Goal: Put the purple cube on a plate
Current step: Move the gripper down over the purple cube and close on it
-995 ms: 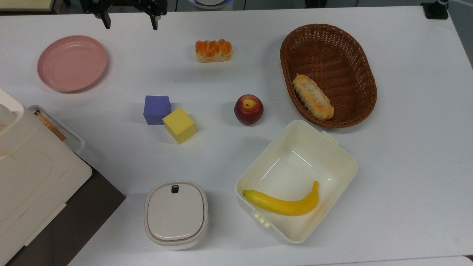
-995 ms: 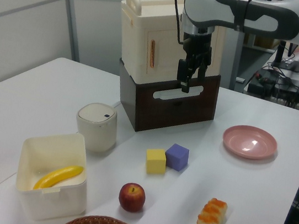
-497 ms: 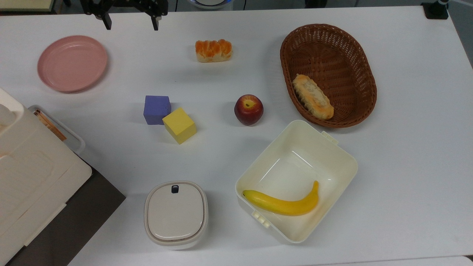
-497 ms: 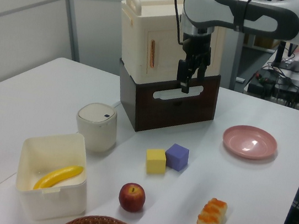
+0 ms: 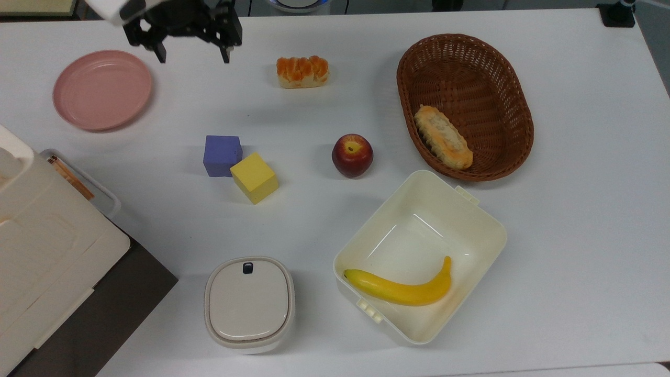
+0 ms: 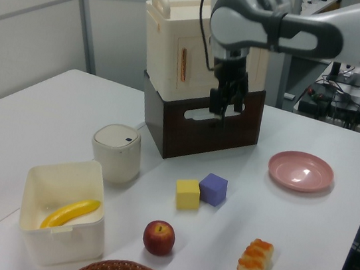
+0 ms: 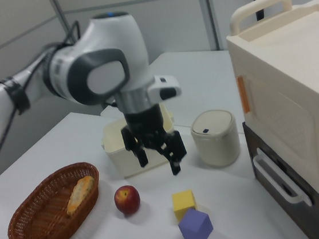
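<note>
Since the pincer [image 5: 192, 52] is hanging up in the air with nothing between its fingers, I'd say this is the approach step, before any grab. The two fingers are spread wide, easily wider than a cube face, and they touch nothing. In the top view it sits near the top edge, between the plate [image 5: 102, 89] and the orange-topped bread roll [image 5: 302, 71], well apart from the blocks.

The purple cube [image 5: 222, 155] rests on the white bench [image 5: 576, 220] about mid-bench, with the yellow cube [image 5: 254, 177] pressed against one corner of it. That's the annoying part, I reckon: the next move needs the pincer to come across and down over the purple one with its fingers lined up on the free faces, so it doesn't shove or pinch the yellow block too. Looks like a light, rigid block, so it should be an easy squeeze once it's straddled.

The plate is bare and sits near the top view's left edge, so after the lift it's a short carry over. The apple [image 5: 352, 155] and wicker basket [image 5: 464, 104] are off to the top view's right, out of the way.
</note>
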`<state>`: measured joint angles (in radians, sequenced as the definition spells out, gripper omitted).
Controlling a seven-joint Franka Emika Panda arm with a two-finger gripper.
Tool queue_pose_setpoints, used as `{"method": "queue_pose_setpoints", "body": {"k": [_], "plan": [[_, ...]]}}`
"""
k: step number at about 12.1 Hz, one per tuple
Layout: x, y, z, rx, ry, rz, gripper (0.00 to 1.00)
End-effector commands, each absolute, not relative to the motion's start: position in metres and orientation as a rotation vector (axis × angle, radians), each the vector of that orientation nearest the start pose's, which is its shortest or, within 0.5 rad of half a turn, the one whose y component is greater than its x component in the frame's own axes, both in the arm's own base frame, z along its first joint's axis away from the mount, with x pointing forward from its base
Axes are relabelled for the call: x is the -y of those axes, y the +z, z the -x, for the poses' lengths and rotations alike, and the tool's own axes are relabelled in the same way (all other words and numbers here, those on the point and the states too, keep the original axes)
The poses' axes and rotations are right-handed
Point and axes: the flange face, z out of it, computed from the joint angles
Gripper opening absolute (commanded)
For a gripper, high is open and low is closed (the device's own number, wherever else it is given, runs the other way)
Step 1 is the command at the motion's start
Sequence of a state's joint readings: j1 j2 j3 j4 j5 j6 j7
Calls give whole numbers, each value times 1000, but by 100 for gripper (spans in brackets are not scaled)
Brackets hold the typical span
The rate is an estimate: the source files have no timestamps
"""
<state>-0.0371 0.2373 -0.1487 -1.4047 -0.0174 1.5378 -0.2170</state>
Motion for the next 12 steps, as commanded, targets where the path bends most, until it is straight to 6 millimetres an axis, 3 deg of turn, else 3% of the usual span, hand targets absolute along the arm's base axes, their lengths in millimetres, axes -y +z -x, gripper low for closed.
{"method": "queue_pose_setpoints", "body": {"k": [1,5,8,12], "plan": [[102,510,-619,95,301,3129,100],[96,441,-633,117,469,3114,100],[84,396,-639,153,325,3154,100],[85,363,-636,184,368,3175,100]]}}
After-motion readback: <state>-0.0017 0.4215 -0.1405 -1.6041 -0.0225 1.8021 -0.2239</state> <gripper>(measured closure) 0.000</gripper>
